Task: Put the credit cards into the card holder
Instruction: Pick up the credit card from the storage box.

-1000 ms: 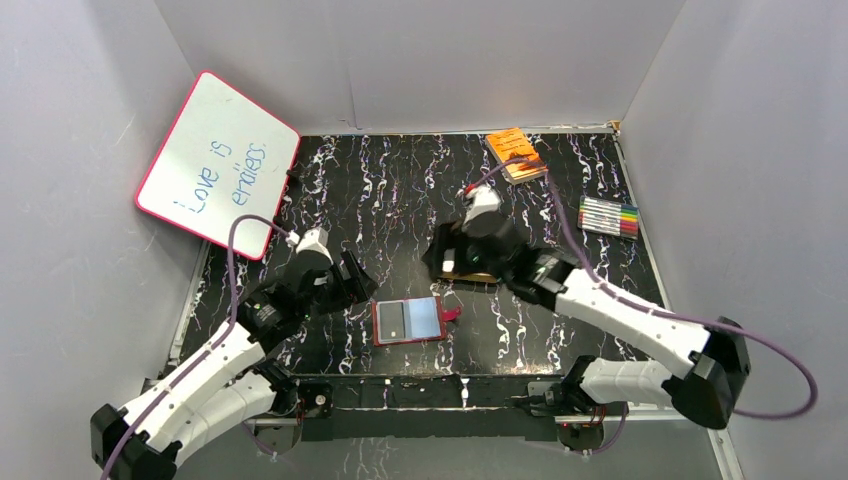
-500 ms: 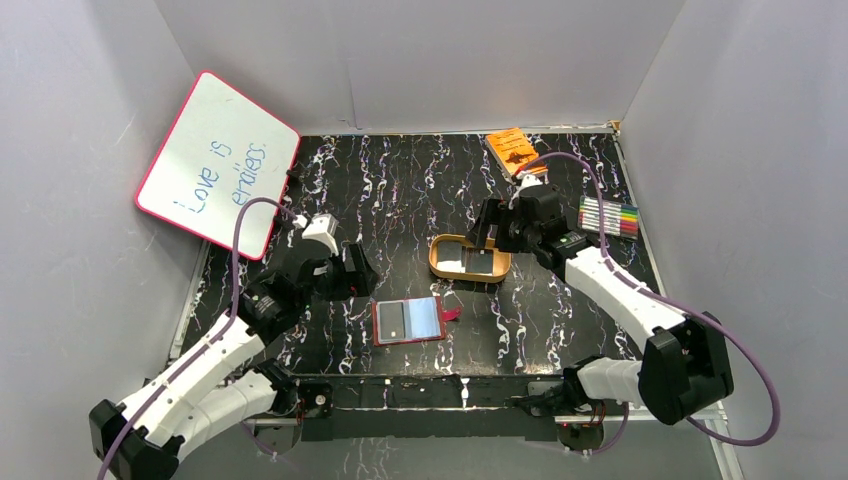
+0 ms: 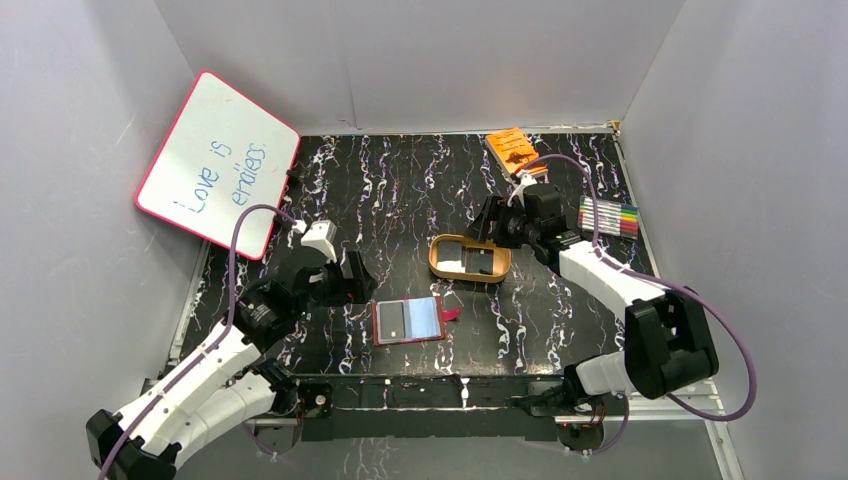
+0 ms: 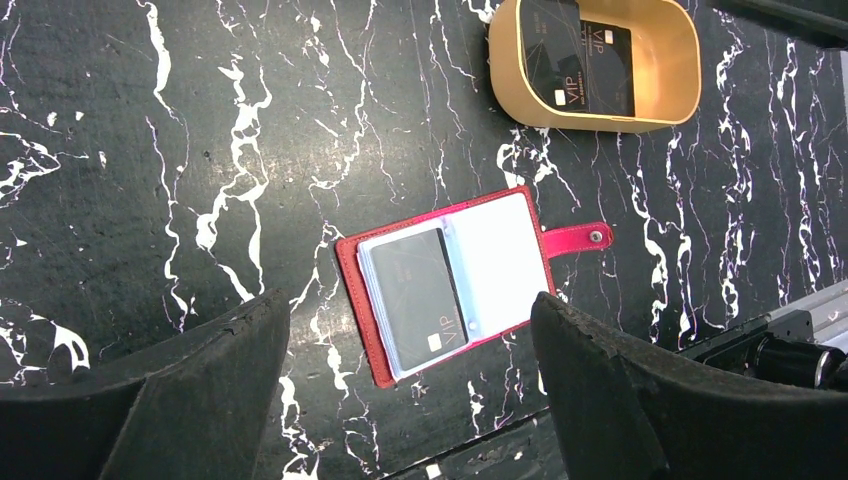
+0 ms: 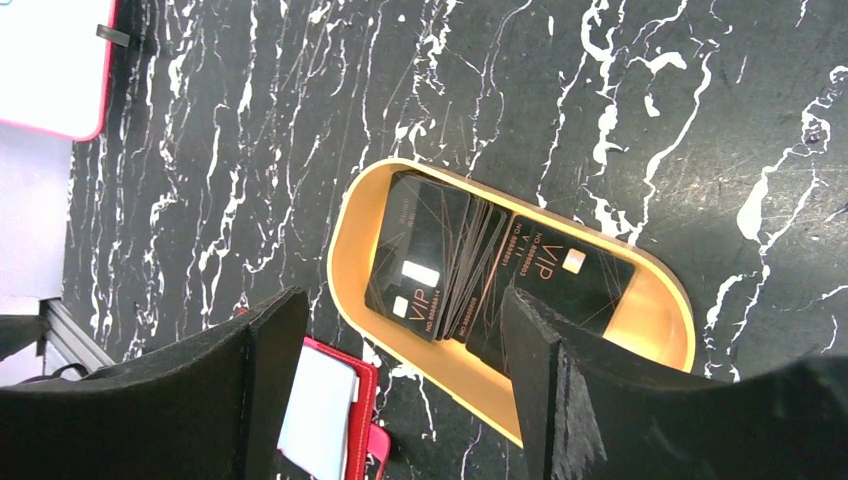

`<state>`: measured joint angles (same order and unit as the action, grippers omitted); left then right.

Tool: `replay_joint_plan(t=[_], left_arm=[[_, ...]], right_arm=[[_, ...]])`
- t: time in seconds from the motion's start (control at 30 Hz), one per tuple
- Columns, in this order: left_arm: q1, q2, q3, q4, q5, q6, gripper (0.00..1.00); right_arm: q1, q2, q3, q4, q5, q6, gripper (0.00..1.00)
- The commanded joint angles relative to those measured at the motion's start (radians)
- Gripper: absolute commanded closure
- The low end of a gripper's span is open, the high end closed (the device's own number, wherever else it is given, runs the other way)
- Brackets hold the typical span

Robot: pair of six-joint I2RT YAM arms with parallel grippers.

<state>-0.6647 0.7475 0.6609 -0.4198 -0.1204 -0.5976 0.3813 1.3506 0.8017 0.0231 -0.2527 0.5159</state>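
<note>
The card holder [image 3: 408, 320] [image 4: 520, 250] lies open near the front edge, red with clear sleeves, its snap tab pointing right. One black credit card [image 4: 415, 290] sits in its left sleeve. Several more black credit cards [image 3: 470, 258] [image 5: 450, 260] lie stacked in the gold oval tray [image 3: 438, 262] [image 5: 350, 260]. My left gripper [image 3: 352, 280] [image 4: 408, 305] hangs open just left of the holder, nothing between its fingers. Open and holding nothing, my right gripper [image 3: 490, 222] [image 5: 400, 300] hovers at the tray's far right side.
A pink-framed whiteboard [image 3: 215, 165] leans at the back left. An orange book [image 3: 515, 153] lies at the back, and a pack of markers [image 3: 608, 216] lies at the right. The table's front rail [image 4: 780, 340] runs close beside the holder.
My right gripper has drawn back from over the tray toward the far right, uncovering the cards. The left gripper has risen slightly.
</note>
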Motion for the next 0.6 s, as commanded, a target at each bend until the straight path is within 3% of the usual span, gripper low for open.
replay_joint_plan(t=[0.0, 0.13, 0.57], left_arm=[[-0.002, -0.027, -0.007, -0.007, -0.021, 0.015, 0.14], [-0.003, -0.017, -0.003, -0.011, -0.027, 0.013, 0.14], [-0.002, 0.007, -0.006, -0.008, -0.027, 0.004, 0.14]], right_arm=[[-0.012, 0.035, -0.006, 0.081, -0.026, -0.008, 0.23], [-0.014, 0.058, -0.009, 0.084, -0.021, -0.001, 0.28], [0.005, 0.178, -0.035, 0.137, -0.096, 0.052, 0.31]])
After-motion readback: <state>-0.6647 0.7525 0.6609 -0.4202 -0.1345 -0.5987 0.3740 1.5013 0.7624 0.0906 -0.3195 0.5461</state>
